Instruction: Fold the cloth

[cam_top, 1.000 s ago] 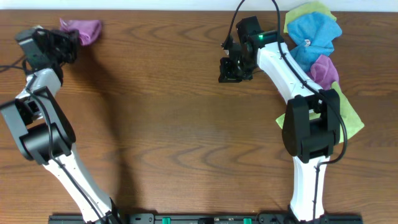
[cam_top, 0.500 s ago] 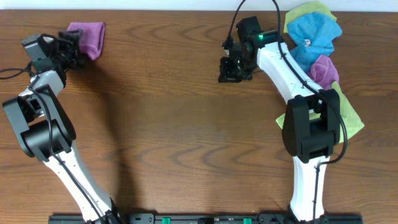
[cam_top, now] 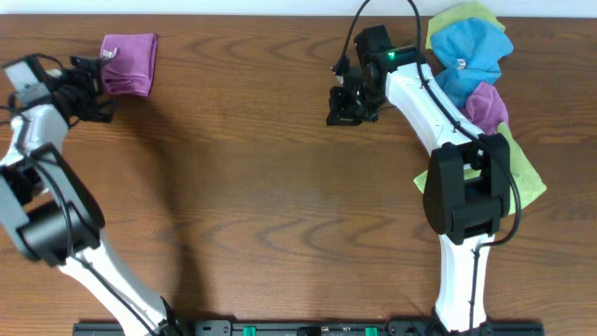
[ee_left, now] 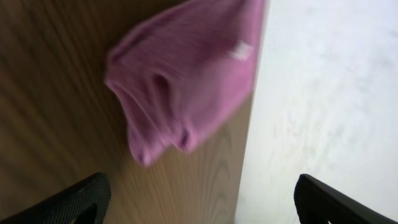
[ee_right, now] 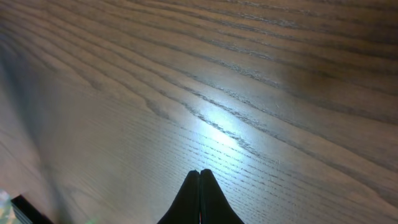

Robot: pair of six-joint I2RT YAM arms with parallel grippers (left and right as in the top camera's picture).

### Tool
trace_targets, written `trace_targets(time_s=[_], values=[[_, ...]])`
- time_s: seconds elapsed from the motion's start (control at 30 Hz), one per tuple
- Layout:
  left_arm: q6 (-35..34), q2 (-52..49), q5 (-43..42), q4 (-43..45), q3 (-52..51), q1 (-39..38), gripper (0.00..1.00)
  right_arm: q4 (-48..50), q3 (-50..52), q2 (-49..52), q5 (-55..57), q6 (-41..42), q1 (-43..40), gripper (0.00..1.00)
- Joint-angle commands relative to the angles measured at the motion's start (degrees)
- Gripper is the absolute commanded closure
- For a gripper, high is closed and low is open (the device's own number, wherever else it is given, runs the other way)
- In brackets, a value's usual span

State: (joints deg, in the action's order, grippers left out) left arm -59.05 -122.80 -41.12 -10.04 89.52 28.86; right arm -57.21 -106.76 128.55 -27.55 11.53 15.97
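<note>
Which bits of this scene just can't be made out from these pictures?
Overhead: the right arm hides parts of the mauve cloth and the lime-green cloth.
Left wrist: the white tag on the cloth is blurred, its print unreadable; the frame's top edge cuts off the cloth.
Right wrist: only bare table shows past the right gripper; the cloths are out of frame.

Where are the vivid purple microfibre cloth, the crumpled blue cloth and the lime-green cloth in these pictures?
Vivid purple microfibre cloth [cam_top: 129,52]: overhead view, middle of the bundle.
Crumpled blue cloth [cam_top: 471,49]: overhead view, centre of its upper surface.
Lime-green cloth [cam_top: 527,177]: overhead view, its flat lower part.
</note>
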Motion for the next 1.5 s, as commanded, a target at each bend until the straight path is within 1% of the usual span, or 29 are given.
trace_targets(time_s=[0.0, 0.1, 0.2, 0.33, 0.53, 0.77, 0.87, 0.93, 1.03, 1.1, 1.3, 1.4, 1.47], values=[[12.6, 7.8, 3.6, -6.1, 1.0, -0.2, 0.05, -0.1, -0.4, -2.1, -1.4, -0.5, -0.3, 0.99], [21.7, 13.4, 8.2, -14.1, 1.0, -1.5, 0.05, -0.3, -0.9, -3.9, -0.3, -1.9, -0.7, 0.99], [30.7, 19.0, 13.4, -21.3, 1.0, -3.8, 0.05, -0.2, -1.2, -6.6, 4.4, -2.5, -1.2, 0.99], [38.4, 24.6, 19.6, -28.9, 1.0, -8.6, 0.05, -0.4, -1.2, -10.8, 9.6, -4.0, -2.5, 0.99], [44.9, 30.4, 26.4, -35.3, 1.0, -17.7, 0.05, -1.8, -1.2, -16.9, 13.0, -5.5, -4.5, 0.99], [52.9, 37.6, 26.8, -42.0, 1.0, -23.8, 0.05, -8.3, -1.2, -23.3, 15.9, -6.9, -4.8, 0.99], [53.3, 41.4, 29.6, -47.4, 0.7, -26.4, 0.04, -10.6, -0.5, -27.4, 19.5, -6.4, -3.4, 0.98], [53.3, 44.4, 32.0, -49.2, -0.3, -28.3, 0.04, -11.0, 1.3, -31.1, 23.4, -5.2, -2.0, 0.98], [53.3, 51.4, 39.6, -49.0, -5.2, -32.3, 0.04, -9.2, 7.2, -38.9, 27.8, -5.0, 0.3, 0.98], [53.3, 55.9, 41.6, -47.8, -9.7, -34.1, 0.04, -7.0, 12.5, -43.8, 28.7, -5.0, 1.0, 0.98], [52.6, 68.2, 39.0, -43.8, -27.1, -35.8, 0.04, 5.1, 36.3, -59.4, 29.0, -5.4, 1.2, 0.99], [52.6, 71.8, 38.5, -39.4, -35.0, -35.8, 0.05, 12.1, 47.6, -65.0, 29.0, -5.8, 1.2, 0.99], [52.6, 72.3, 38.0, -36.8, -37.7, -35.8, 0.04, 15.1, 51.5, -66.9, 28.2, -5.8, 1.2, 0.97]])
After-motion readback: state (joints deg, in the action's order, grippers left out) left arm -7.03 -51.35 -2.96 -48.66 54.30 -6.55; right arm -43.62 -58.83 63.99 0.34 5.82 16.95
